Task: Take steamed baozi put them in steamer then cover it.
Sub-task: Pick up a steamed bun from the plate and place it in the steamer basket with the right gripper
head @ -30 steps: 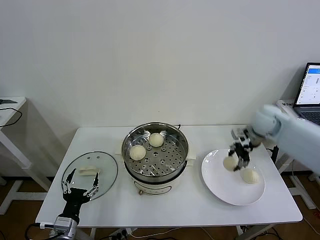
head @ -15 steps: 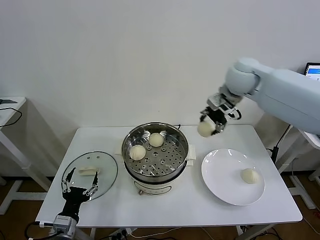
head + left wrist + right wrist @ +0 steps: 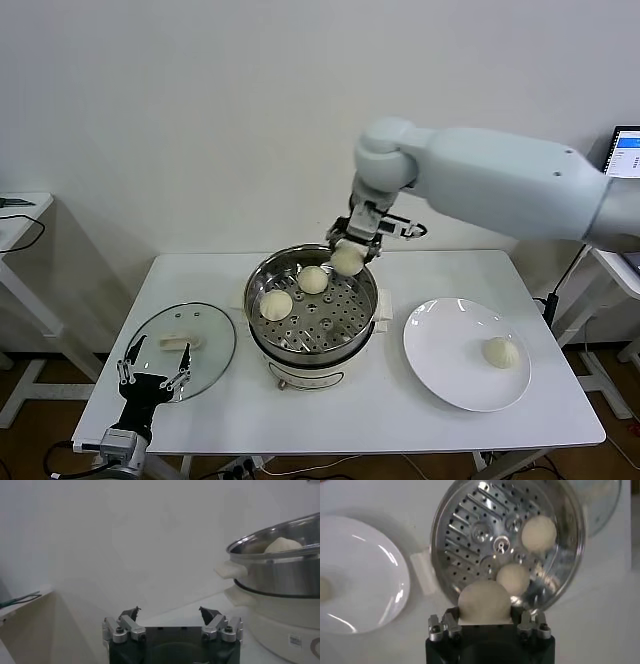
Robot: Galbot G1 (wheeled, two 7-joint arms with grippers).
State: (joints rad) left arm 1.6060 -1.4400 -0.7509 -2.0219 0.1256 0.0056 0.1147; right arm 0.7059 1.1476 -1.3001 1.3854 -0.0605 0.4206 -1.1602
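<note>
Glass is the first thing I see at the left of the worktop (image 3: 400, 400): the round lid (image 3: 180, 350) lies flat near the left edge, its white handle up. My left hand (image 3: 152, 372) is parked just at the near rim of that lid, fingers (image 3: 131, 614) spread wide apart and holding nothing.

At the middle stands the steamer (image 3: 312, 310), a shiny steel pot on a cream base, with the perforated tray showing inside. 2 steamed baozi lie on the tray: 1 at the left (image 3: 275, 304) and 1 toward the far side (image 3: 313, 280). They are near each other, not touching.

My right hand (image 3: 348, 258) hangs over the far right rim of the steamer, clamped on a 3rd bun (image 3: 347, 260). From the right wrist view that bun (image 3: 484, 602) sits between the fingers with the tray below it, clear of the 2 already in.

Right of the steamer is the white plate (image 3: 440, 365), with the 4th bun (image 3: 500, 352) lying on its right part. At the far right edge, off the worktop, a laptop screen (image 3: 626, 165) shows.
</note>
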